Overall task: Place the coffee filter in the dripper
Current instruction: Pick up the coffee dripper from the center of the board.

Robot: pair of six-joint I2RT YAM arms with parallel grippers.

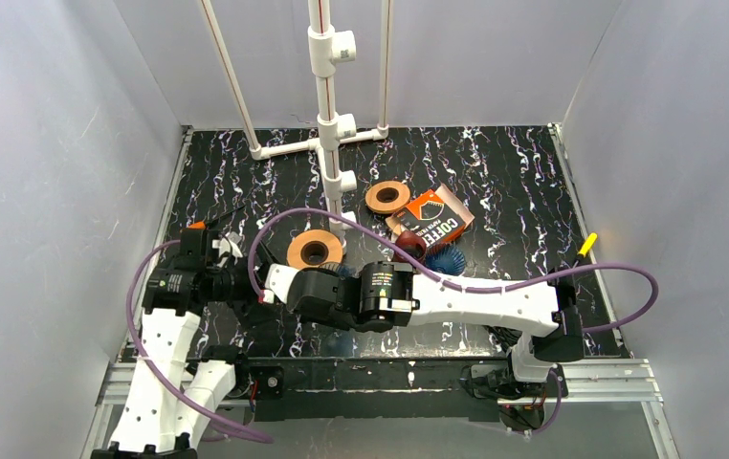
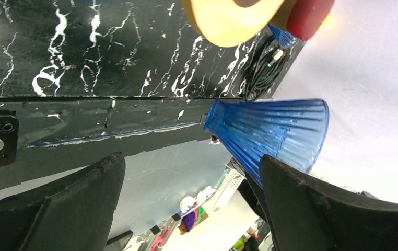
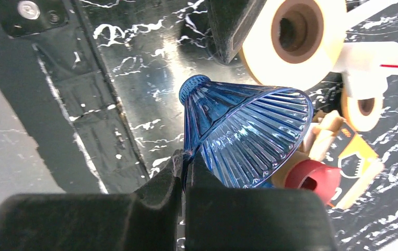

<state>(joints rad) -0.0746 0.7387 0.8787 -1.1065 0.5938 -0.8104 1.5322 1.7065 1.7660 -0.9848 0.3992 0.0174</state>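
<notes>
Blue see-through coffee filter, cone-shaped and ribbed all round, pinched at its rim by the right gripper [image 3: 186,162], jaws almost together, over the near edge of the black marbled table [image 3: 134,31]. Left gripper [image 2: 190,158] spread wide beside it; touching or not, hard to tell. Behind: round tape roll [image 3: 296,36], red cup [image 3: 312,178] half hidden, orange filter box [image 1: 432,218]. Inside of box: cannot tell.

Coffee filter before tape roll [image 1: 315,251]; box [image 1: 434,218] right of roll, behind cup [image 1: 408,247].
</notes>
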